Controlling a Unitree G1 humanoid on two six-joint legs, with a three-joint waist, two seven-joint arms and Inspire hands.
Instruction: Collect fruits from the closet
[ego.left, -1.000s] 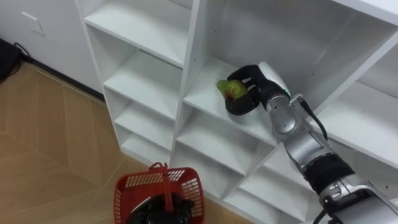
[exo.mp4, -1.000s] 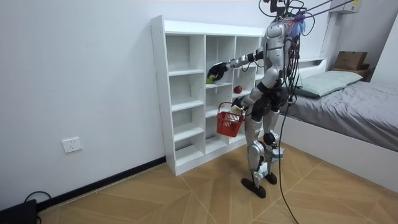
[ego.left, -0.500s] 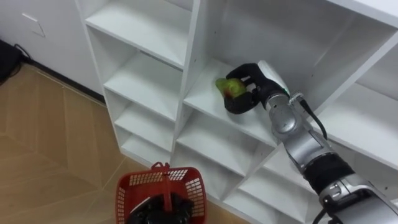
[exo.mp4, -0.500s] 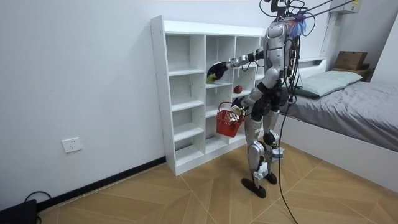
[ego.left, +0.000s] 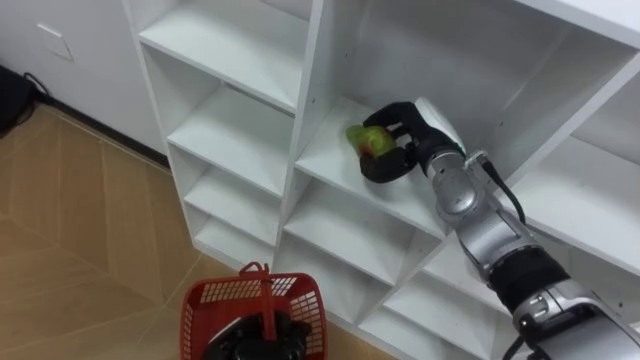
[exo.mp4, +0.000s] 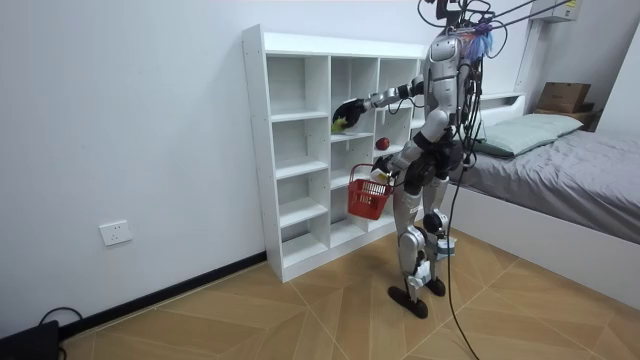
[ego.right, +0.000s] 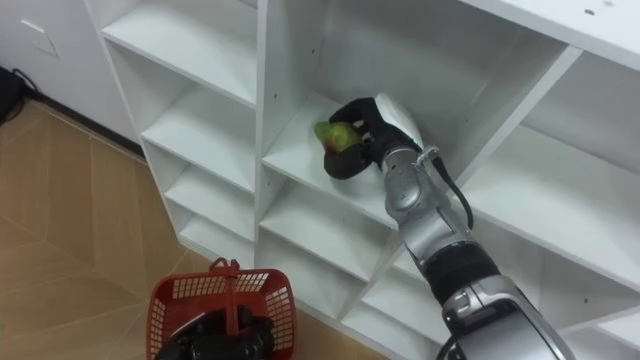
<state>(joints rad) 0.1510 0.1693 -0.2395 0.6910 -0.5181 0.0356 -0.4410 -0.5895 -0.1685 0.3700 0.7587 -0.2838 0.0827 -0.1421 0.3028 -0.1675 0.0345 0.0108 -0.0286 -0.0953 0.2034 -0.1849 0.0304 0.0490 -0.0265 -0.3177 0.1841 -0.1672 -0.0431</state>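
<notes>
The closet consists of white board panels with a smooth, satin finish. The floor is light wood with a low sheen. The basket is red moulded plastic with open lattice walls. The fruit has a smooth, slightly glossy green skin with a reddish patch. The right hand has a matt black covering, probably rubber or plastic. The bed cover is matt grey cloth. The wall is matt white.

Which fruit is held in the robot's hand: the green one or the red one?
The green fruit, gripped by the right hand; the red fruit sits untouched in another compartment.
</notes>
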